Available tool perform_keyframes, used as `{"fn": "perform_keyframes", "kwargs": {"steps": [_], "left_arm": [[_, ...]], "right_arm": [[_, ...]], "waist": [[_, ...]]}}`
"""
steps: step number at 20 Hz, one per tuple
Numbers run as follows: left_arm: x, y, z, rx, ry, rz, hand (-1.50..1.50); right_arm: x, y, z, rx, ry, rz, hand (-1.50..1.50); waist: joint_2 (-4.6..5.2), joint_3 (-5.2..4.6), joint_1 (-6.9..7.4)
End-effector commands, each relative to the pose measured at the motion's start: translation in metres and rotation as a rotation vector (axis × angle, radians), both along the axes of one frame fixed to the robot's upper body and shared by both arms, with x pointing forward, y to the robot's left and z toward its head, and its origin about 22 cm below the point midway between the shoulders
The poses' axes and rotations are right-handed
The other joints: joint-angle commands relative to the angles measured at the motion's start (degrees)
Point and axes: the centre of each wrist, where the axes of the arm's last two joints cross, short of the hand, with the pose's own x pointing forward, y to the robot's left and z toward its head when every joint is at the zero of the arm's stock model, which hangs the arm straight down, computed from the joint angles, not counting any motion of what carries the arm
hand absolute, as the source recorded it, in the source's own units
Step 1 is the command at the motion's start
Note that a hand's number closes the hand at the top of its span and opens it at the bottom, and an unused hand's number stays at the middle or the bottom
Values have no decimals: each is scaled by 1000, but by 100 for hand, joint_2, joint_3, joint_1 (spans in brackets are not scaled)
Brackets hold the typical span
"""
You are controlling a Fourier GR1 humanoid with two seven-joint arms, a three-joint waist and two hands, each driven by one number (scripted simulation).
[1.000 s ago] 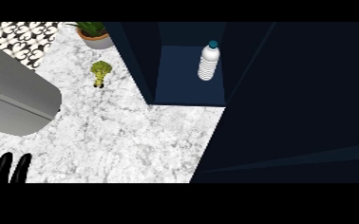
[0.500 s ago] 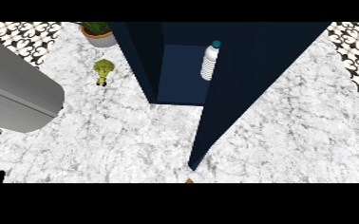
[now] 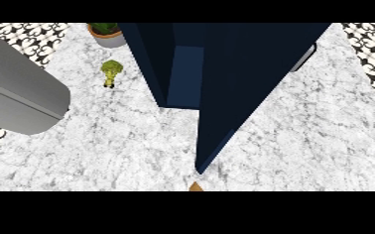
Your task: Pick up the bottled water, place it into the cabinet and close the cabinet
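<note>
The dark blue cabinet [image 3: 157, 54] stands on the marble counter in the head view. Its door [image 3: 242, 84] is swung most of the way across the opening, its lower corner pointing toward me. Only a narrow lighter-blue strip of the inside [image 3: 184, 74] shows. The door hides the bottled water. A grey handle [image 3: 304, 59] shows on the door's right side. Neither hand shows in the view.
A small broccoli [image 3: 110, 72] lies on the counter [image 3: 110, 144] left of the cabinet. A potted plant [image 3: 107, 33] stands at the back. A large grey rounded object [image 3: 26, 101] fills the left edge. A small brown tip [image 3: 195, 187] shows at the bottom.
The door has swung left across the opening and now covers the bottle, which stood visible inside before. The left hand's fingers, at the lower left a second ago, are gone.
</note>
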Motion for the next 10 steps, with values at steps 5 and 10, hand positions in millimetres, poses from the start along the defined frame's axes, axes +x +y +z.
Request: {"fn": "perform_keyframes", "kwargs": {"steps": [5,10], "left_arm": [[-8,22,6,-7,2,-18,-150],[-11,26,11,-13,-17,-9,-150]], "right_arm": [[46,23,6,199,123,-124,150],[97,23,21,244,156,-137,150]], "waist": [[82,4,110],[67,12,83]]}}
